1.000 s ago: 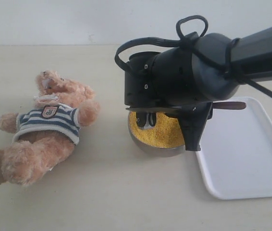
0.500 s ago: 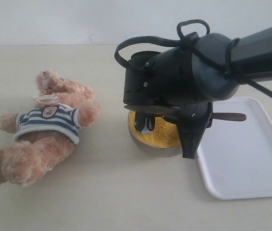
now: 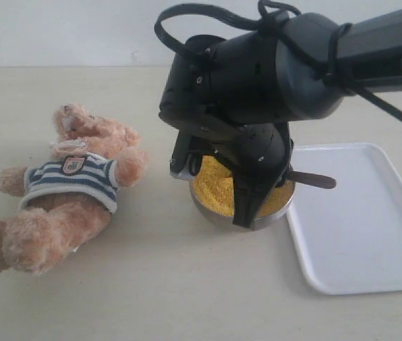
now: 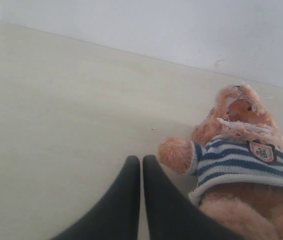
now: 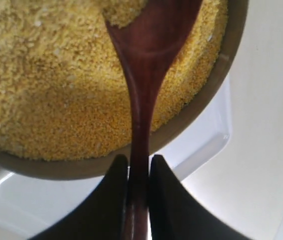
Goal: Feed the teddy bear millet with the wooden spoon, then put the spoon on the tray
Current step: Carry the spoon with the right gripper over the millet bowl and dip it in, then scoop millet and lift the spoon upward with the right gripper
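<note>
Count: one teddy bear, one metal bowl of millet, one wooden spoon, one tray. Bear lies at left of frame, bowl at centre, tray at lower right just beside the bowl. Right gripper pinches the spoon handle; the spoon's bowl sits in the millet, with grains on it. Left gripper: fingers pressed together, empty, raised well away from the bear.

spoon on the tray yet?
No, the right gripper holds the spoon by its handle, its scoop end over the millet.
</note>
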`<act>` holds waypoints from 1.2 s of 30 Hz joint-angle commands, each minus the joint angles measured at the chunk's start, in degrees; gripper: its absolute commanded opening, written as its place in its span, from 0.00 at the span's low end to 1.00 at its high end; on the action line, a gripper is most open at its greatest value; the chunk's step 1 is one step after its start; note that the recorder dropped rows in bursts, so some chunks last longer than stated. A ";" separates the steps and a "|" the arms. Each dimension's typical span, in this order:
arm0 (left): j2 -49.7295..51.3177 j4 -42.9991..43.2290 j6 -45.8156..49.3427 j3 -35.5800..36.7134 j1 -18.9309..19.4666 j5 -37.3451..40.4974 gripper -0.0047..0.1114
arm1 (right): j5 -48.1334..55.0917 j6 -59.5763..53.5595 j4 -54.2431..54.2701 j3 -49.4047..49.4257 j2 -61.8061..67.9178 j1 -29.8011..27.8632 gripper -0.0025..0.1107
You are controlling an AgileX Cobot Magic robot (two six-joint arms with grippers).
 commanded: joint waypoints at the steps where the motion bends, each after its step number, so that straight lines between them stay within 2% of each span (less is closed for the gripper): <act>1: -0.19 0.15 0.19 -0.21 0.12 -0.44 0.07 | 0.25 -0.35 1.56 -0.61 -0.36 -0.09 0.02; 19: -0.19 0.15 0.19 -0.21 0.12 -0.44 0.07 | 0.25 3.73 6.76 -0.61 -0.36 -0.09 0.02; 24: -0.19 0.15 0.19 -0.21 0.12 -0.44 0.07 | 0.25 3.72 14.45 -0.61 -0.36 -4.35 0.02; 36: -0.19 0.15 0.19 -0.21 0.12 -0.44 0.07 | 0.25 2.37 16.08 -0.61 -1.66 -7.47 0.02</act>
